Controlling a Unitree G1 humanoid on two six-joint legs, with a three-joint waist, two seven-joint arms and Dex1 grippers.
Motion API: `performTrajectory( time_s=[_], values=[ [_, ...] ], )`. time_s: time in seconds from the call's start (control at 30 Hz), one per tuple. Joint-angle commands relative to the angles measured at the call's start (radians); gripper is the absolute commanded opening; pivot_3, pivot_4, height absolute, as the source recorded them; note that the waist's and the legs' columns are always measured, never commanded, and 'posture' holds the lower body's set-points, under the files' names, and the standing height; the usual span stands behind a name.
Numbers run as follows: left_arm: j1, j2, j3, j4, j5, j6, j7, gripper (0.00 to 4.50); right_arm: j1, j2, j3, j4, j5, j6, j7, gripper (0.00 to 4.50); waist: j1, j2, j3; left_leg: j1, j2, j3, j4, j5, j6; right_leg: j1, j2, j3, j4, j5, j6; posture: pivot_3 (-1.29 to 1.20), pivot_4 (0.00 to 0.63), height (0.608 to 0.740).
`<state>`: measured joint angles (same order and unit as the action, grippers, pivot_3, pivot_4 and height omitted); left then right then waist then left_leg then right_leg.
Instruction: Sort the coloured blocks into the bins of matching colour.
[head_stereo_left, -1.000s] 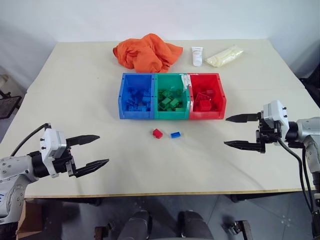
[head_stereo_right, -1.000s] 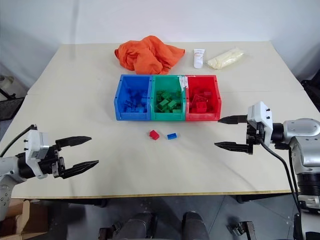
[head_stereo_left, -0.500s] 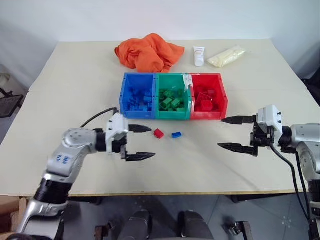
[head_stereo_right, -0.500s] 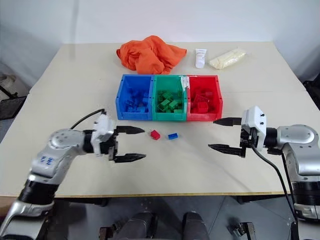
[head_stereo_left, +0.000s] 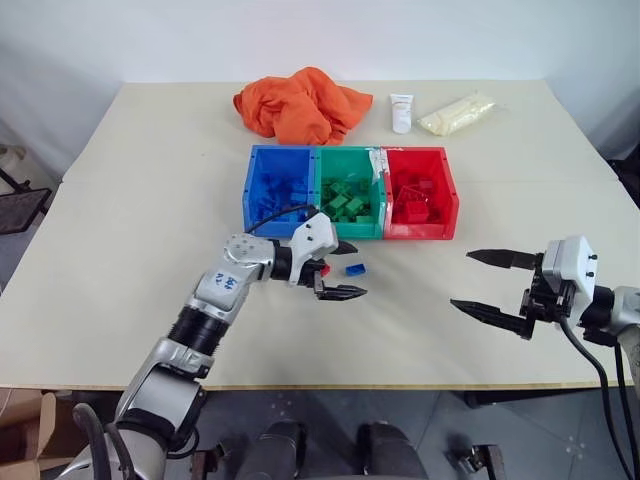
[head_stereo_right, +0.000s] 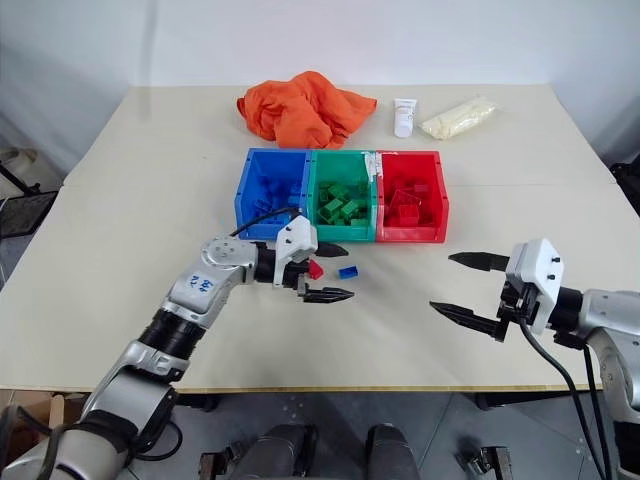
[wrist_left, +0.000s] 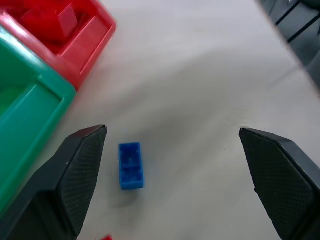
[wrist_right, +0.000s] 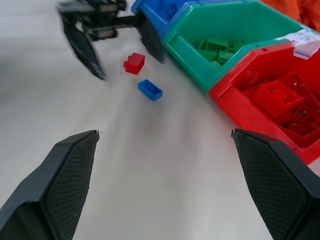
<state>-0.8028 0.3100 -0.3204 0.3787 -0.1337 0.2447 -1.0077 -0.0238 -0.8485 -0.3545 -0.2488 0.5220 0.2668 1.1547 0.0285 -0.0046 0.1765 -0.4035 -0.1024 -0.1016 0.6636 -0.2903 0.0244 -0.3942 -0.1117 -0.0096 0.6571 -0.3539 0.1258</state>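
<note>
Two loose blocks lie on the table in front of the bins: a red block (head_stereo_right: 315, 269) and a blue block (head_stereo_right: 348, 271). My left gripper (head_stereo_right: 350, 272) is open at these blocks. In the left wrist view the blue block (wrist_left: 131, 165) lies between the fingers, close to one finger (wrist_left: 75, 185). The joined bins stand behind: blue bin (head_stereo_left: 275, 224), green bin (head_stereo_left: 362, 232), red bin (head_stereo_left: 420, 231), each holding blocks of its own colour. My right gripper (head_stereo_left: 460, 280) is open and empty, off to the right, well apart from the blocks.
An orange cloth (head_stereo_left: 298, 103), a white tube (head_stereo_left: 401, 112) and a pale yellow bag (head_stereo_left: 451, 112) lie behind the bins. The table's front edge (head_stereo_left: 400, 382) runs well in front of both grippers.
My left arm has swung from the near left of the table rightward and forward up to the two loose blocks. The right gripper has drawn back a little toward the near right edge.
</note>
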Motion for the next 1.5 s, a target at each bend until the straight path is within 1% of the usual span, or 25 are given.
performTrajectory(
  time_s=[0.03, 0.23, 0.4, 0.53, 0.67, 0.7, 0.73, 0.87, 0.93, 1.13, 1.33, 1.43, 1.5],
  values=[
    [-0.049, -0.022, -0.02, 0.073, 0.049, -0.037, -0.002, 4.5, 0.032, 0.003, -0.053, -0.067, 0.033, 0.008, -0.032, 4.44, -0.001, 0.0, 0.0, 0.0, 0.0, 0.0, 0.0, 0.0, 0.0, 0.0, 0.0, 0.0, 0.0, 0.0, 0.0, 0.0, 0.15, 0.74],
    [-0.111, -0.079, -0.024, 0.212, 0.106, -0.091, 0.019, 4.5, 0.075, 0.006, -0.065, -0.104, 0.046, 0.017, -0.07, 4.44, -0.002, -0.001, 0.0, 0.0, 0.0, 0.0, 0.0, 0.0, 0.0, 0.0, 0.0, -0.001, 0.0, 0.0, 0.0, 0.0, 0.15, 0.74],
    [-0.14, -0.1, -0.042, 0.274, 0.159, -0.1, 0.031, 4.5, 0.089, 0.0, -0.069, -0.116, 0.053, 0.02, -0.087, 4.44, -0.002, -0.001, 0.001, 0.0, 0.0, 0.0, 0.0, 0.0, 0.0, 0.0, 0.0, -0.003, 0.001, 0.0, 0.001, 0.0, 0.15, 0.74],
    [-0.134, -0.091, -0.036, 0.264, 0.18, -0.089, 0.039, 3.64, 0.094, -0.006, -0.076, -0.121, 0.056, 0.022, -0.096, 4.5, -0.002, -0.001, 0.001, 0.0, 0.0, 0.0, 0.0, 0.0, 0.0, 0.0, 0.0, -0.003, 0.001, 0.0, 0.001, 0.0, 0.15, 0.74],
    [-0.112, -0.069, -0.032, 0.231, 0.186, -0.084, 0.024, 2.42, 0.096, -0.01, -0.078, -0.12, 0.057, 0.022, -0.098, 4.5, -0.002, -0.001, 0.001, 0.0, 0.0, 0.0, 0.0, 0.0, 0.0, 0.0, 0.0, -0.003, 0.002, 0.0, 0.001, 0.0, 0.15, 0.74],
    [-0.11, -0.066, -0.03, 0.225, 0.184, -0.082, 0.02, 2.19, 0.094, -0.01, -0.077, -0.119, 0.056, 0.023, -0.098, 4.5, -0.002, -0.001, 0.001, 0.0, 0.0, 0.0, 0.0, 0.0, 0.0, 0.0, 0.0, -0.003, 0.002, 0.0, 0.001, 0.0, 0.15, 0.74],
    [-0.109, -0.065, -0.026, 0.22, 0.179, -0.078, 0.019, 1.81, 0.093, -0.011, -0.077, -0.118, 0.055, 0.023, -0.097, 4.5, -0.002, -0.001, 0.001, 0.0, 0.0, 0.0, 0.0, 0.0, 0.0, 0.0, 0.0, -0.003, 0.002, 0.0, 0.001, 0.0, 0.15, 0.74],
    [-0.109, -0.061, -0.014, 0.213, 0.172, -0.074, 0.015, 0.55, 0.079, -0.014, -0.07, -0.109, 0.052, 0.021, -0.096, 4.5, -0.002, -0.001, 0.001, 0.0, 0.0, 0.0, 0.0, 0.0, 0.0, 0.0, 0.0, -0.003, 0.002, 0.0, 0.001, 0.0, 0.15, 0.74],
    [-0.108, -0.071, 0.014, 0.206, 0.14, -0.098, 0.009, 0.48, 0.066, -0.016, -0.065, -0.1, 0.049, 0.02, -0.095, 4.5, -0.002, -0.001, 0.001, 0.0, 0.0, 0.0, 0.0, 0.0, 0.0, 0.0, 0.0, -0.003, 0.002, 0.0, 0.001, 0.0, 0.15, 0.74],
    [-0.098, -0.082, 0.072, 0.127, 0.098, -0.04, 0.036, 0.48, 0.04, -0.019, -0.052, -0.08, 0.04, 0.015, -0.091, 4.5, -0.002, -0.001, 0.001, 0.0, 0.0, 0.0, 0.001, 0.0, 0.0, 0.0, 0.0, -0.003, 0.002, 0.0, 0.001, 0.0, 0.15, 0.74],
    [-0.08, -0.054, 0.101, -0.05, 0.071, 0.108, 0.055, 0.48, 0.009, -0.021, -0.036, -0.057, 0.032, 0.013, -0.085, 4.5, -0.003, -0.001, 0.001, 0.0, 0.0, 0.0, 0.001, 0.0, 0.0, 0.0, -0.001, -0.001, 0.002, 0.0, 0.001, 0.0, 0.15, 0.74],
    [-0.094, -0.032, 0.142, -0.135, 0.063, 0.221, 0.115, 0.48, -0.007, -0.022, -0.029, -0.043, 0.028, 0.01, -0.079, 4.5, -0.003, -0.001, 0.001, 0.0, 0.0, 0.0, 0.001, 0.0, 0.0, 0.0, 0.0, 0.0, 0.002, 0.0, 0.001, 0.0, 0.15, 0.74],
    [-0.116, -0.006, 0.181, -0.152, 0.068, 0.289, 0.164, 0.48, -0.026, -0.022, -0.02, -0.029, 0.023, 0.004, -0.075, 4.5, -0.003, -0.001, 0.001, 0.0, 0.0, 0.0, 0.001, 0.0, 0.0, 0.0, 0.0, 0.0, 0.002, 0.0, 0.001, 0.0, 0.15, 0.74]
  ],
)
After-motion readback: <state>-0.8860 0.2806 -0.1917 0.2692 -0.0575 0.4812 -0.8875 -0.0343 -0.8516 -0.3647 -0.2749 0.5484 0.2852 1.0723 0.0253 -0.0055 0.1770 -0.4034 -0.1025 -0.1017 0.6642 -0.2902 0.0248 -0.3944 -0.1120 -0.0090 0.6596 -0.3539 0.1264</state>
